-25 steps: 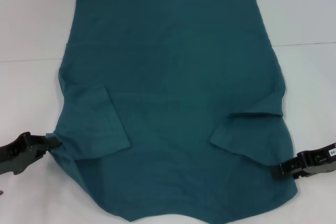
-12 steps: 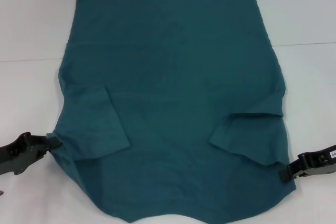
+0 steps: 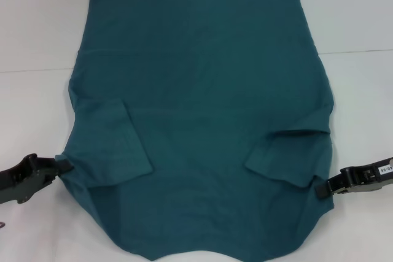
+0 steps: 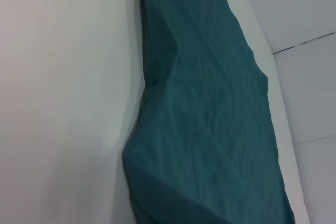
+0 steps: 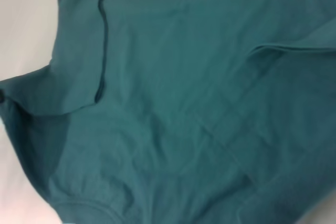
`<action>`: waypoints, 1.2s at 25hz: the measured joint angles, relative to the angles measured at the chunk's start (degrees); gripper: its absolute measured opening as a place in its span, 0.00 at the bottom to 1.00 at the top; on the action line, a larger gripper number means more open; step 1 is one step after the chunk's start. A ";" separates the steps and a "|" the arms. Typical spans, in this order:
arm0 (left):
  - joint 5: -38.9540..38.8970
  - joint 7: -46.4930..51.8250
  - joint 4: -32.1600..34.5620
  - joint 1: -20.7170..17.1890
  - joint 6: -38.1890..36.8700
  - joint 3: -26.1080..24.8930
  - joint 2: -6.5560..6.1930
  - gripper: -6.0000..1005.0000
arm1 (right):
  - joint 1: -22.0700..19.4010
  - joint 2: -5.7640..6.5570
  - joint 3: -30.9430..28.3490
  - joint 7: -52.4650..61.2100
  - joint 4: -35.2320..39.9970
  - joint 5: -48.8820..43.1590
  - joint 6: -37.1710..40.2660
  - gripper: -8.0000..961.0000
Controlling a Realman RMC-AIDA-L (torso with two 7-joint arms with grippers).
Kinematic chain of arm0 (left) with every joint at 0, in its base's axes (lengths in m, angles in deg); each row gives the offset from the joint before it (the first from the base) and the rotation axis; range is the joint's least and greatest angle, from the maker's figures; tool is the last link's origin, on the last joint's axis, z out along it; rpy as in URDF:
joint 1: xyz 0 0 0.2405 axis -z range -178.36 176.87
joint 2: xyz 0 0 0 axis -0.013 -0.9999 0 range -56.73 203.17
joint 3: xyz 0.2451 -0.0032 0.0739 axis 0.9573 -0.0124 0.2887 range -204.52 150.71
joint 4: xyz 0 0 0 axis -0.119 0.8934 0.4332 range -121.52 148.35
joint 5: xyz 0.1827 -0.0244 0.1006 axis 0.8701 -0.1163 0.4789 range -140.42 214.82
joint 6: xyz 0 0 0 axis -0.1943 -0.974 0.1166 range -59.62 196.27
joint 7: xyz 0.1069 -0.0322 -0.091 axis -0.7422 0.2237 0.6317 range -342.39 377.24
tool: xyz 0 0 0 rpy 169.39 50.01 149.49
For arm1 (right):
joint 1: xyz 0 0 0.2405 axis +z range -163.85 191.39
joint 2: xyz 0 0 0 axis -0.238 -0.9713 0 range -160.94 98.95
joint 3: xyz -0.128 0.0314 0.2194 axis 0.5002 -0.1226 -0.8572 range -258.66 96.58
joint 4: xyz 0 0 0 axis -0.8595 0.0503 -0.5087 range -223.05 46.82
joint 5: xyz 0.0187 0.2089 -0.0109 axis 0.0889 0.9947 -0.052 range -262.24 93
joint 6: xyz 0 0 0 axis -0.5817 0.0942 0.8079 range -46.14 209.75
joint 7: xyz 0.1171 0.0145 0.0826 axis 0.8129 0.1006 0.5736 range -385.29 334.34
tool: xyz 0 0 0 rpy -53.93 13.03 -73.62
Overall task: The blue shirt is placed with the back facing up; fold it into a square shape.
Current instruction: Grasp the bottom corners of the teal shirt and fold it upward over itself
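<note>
The blue shirt (image 3: pixel 202 90) lies flat on the white table (image 3: pixel 37 102), plain side up, with its collar end toward me. Both short sleeves are folded in onto the body, one at the left (image 3: pixel 113 145) and one at the right (image 3: pixel 288 157). My left gripper (image 3: pixel 61 165) is at the shirt's left edge by the shoulder, shut on a pinch of cloth. At the right shoulder edge, my right gripper (image 3: pixel 319 189) is shut on the fabric. The wrist views show only teal cloth (image 4: pixel 210 103) (image 5: pixel 184 103) and table, with no fingers.
The white table surrounds the shirt, with bare strips to the left (image 3: pixel 31 41) and right (image 3: pixel 362 102). A thin dark seam (image 3: pixel 359 51) runs across the surface at the back.
My right gripper has moved left and slightly farther from me, and the shirt's lower right edge has drawn inward with it. The left gripper has stayed put.
</note>
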 joint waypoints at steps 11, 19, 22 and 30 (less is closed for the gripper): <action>1.41 -1.40 1.71 -0.47 -5.19 0.41 -0.40 0.02 | -0.46 0.25 -1.03 -0.48 -0.08 2.81 1.99 0.05; 8.76 -2.56 6.60 -1.49 -16.46 0.33 -1.32 0.02 | -2.05 1.46 -0.60 0.05 0.02 1.39 6.95 0.05; 12.15 -2.66 8.88 -1.90 -20.59 0.24 -1.49 0.02 | -2.96 1.61 -0.70 0.37 0.03 -0.38 8.72 0.05; 14.77 -2.98 13.69 -4.35 -28.93 0.18 -1.50 0.02 | -7.22 1.60 -0.63 -0.52 1.29 -1.35 13.50 0.05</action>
